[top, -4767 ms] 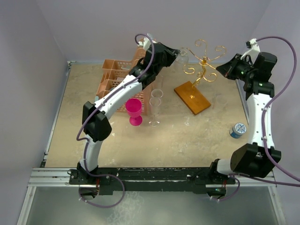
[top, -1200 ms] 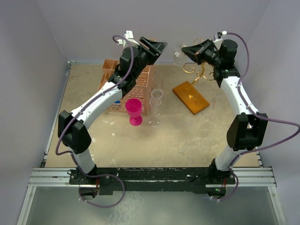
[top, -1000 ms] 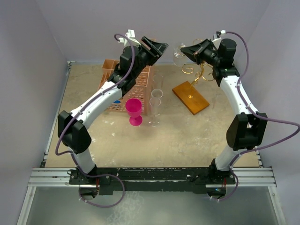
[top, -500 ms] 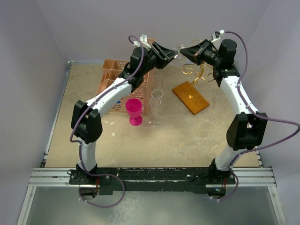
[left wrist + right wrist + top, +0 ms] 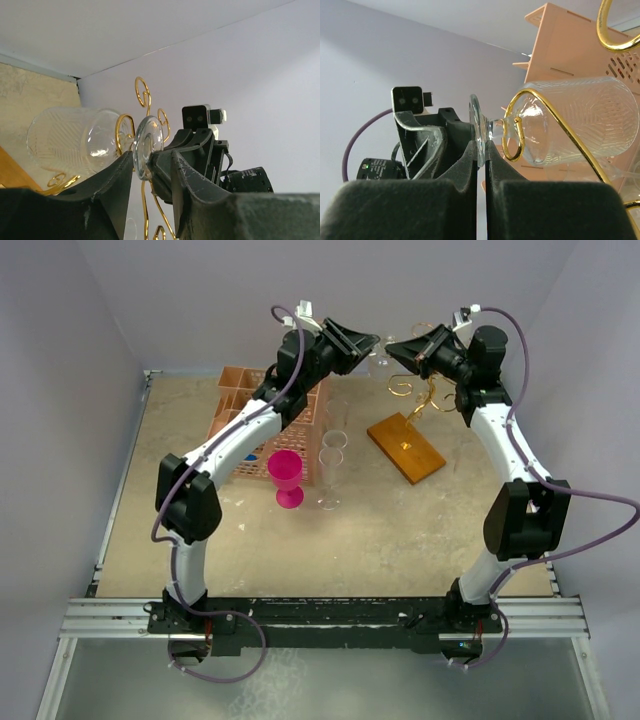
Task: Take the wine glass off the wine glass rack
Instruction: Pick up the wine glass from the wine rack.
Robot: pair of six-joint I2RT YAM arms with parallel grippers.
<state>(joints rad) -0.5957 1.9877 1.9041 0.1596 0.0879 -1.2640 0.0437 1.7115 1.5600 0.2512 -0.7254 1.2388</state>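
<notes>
The clear wine glass (image 5: 570, 120) hangs upside down on the gold wire rack (image 5: 428, 390), its stem through a gold loop (image 5: 512, 135). The rack stands on an orange base (image 5: 408, 448). My right gripper (image 5: 480, 146) is shut on the edge of the glass's round foot (image 5: 479, 125). My left gripper (image 5: 150, 156) is open, with one finger on each side of that same foot (image 5: 147, 147); the bowl (image 5: 75, 140) hangs below it. In the top view the left gripper (image 5: 368, 343) and right gripper (image 5: 392, 347) meet tip to tip high above the table.
A peach lattice basket (image 5: 262, 412) stands under the left arm. A pink goblet (image 5: 287, 475) and two clear flutes (image 5: 331, 465) stand in front of it. The back wall is close behind both grippers.
My left arm has drawn back and come in again until its open fingers straddle the glass's foot. The right arm has come in from the right to the foot.
</notes>
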